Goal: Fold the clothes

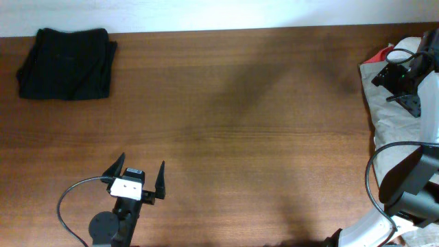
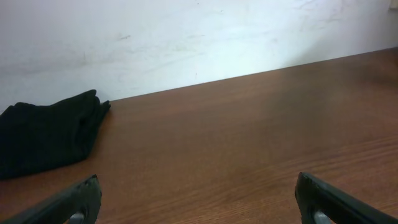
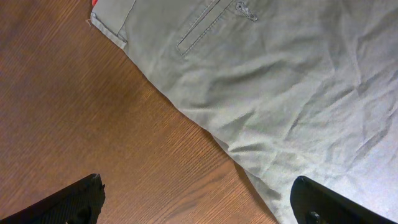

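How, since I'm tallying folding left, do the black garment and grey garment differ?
The black garment is a compact folded bundle; the grey garment lies spread and wrinkled. The black garment sits far left on the table, the grey garment at its right edge. Both lie on it.

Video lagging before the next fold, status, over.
Left gripper open, empty. Right gripper open above crumpled grey trousers. Black garment folded, far-left corner. Nothing in the way.
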{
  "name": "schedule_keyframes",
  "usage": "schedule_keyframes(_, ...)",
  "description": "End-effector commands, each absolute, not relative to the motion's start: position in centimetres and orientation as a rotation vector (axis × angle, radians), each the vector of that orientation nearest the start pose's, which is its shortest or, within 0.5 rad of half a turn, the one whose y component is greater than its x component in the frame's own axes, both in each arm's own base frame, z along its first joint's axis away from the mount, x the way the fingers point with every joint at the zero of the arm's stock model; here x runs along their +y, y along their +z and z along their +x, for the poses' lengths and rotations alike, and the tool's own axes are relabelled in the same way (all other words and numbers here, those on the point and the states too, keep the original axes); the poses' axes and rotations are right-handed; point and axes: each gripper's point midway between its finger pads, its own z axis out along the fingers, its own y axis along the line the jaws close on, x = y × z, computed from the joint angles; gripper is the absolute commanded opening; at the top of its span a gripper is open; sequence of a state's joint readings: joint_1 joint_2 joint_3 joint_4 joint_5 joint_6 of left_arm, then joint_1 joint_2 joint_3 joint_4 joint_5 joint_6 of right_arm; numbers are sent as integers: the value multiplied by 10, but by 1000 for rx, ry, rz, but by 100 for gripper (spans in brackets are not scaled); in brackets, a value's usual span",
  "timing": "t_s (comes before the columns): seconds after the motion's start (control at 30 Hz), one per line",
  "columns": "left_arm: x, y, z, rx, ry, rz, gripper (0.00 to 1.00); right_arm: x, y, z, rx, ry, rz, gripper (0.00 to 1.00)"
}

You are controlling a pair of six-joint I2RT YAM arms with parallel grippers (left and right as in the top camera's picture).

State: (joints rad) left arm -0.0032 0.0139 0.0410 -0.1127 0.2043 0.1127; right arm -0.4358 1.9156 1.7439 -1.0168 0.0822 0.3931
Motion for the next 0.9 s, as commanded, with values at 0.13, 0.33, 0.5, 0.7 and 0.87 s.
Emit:
schedule_keyframes(0.13,-32,160,241,1637,-62,248,99,-200,218,397,2367,-131,1076,99)
schedule_keyframes(0.33,-32,160,241,1637,-62,248,99,-126,380,344,2034,-50,804,99)
schedule_keyframes(0.5,-32,160,241,1637,-62,248,99,-56,467,271,1814,83,570,99)
schedule_keyframes(0.7,-32,160,241,1637,-62,248,99,-45,471,180,1675,88,546,99)
schedule_keyframes(0.87,-32,160,241,1637,-62,248,99,-29,363,192,1684,177,475,99)
